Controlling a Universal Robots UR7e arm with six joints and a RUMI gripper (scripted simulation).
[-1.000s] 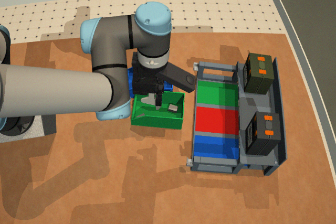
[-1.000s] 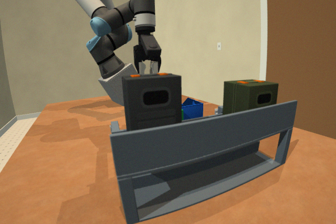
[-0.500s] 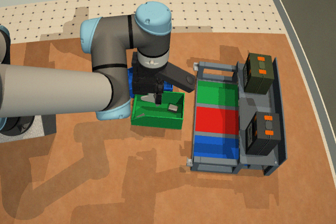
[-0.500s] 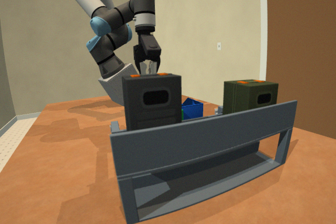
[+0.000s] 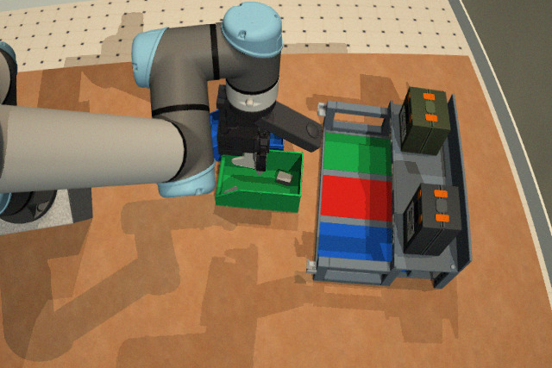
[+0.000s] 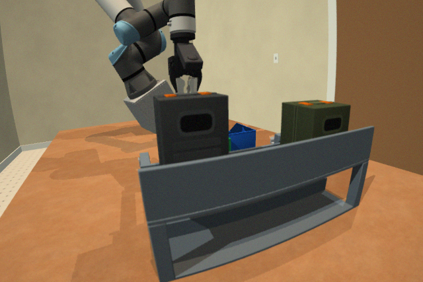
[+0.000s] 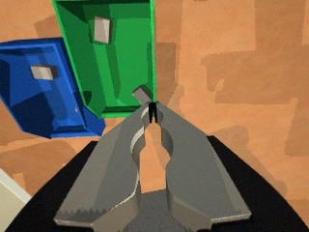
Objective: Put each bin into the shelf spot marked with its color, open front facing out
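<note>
A: Top view, centre of frame. Where does the end effector (image 5: 260, 161) stand?

B: Over the upper left part of the green bin (image 5: 259, 182), pointing down. Its jaws are pressed together, and in the wrist view the tips meet just at the bin's near corner with nothing between them (the wall of the bin lies beside the tips, not in them).

A: And the bins themselves?

B: The green bin rests on the tabletop (image 5: 178, 302), left of the shelf (image 5: 462, 221) and apart from it. Two small grey parts lie inside; one block (image 5: 284, 177) shows right of the fingers. The blue bin (image 7: 39, 97) sits just beside the green one, at the left in the wrist view, mostly hidden under the arm from above, with one grey part (image 7: 42, 72) in it.

A: The shelf's marks?

B: Three, stacked down the frame in the top view: green mark (image 5: 356, 150), red mark (image 5: 355, 199), blue mark (image 5: 354, 241). All three are uncovered.

A: What sits on the upper board?

B: Two cases with orange latches: an olive case (image 5: 423, 121) toward the upper right, and a dark grey case (image 5: 431, 219) below it.
</note>
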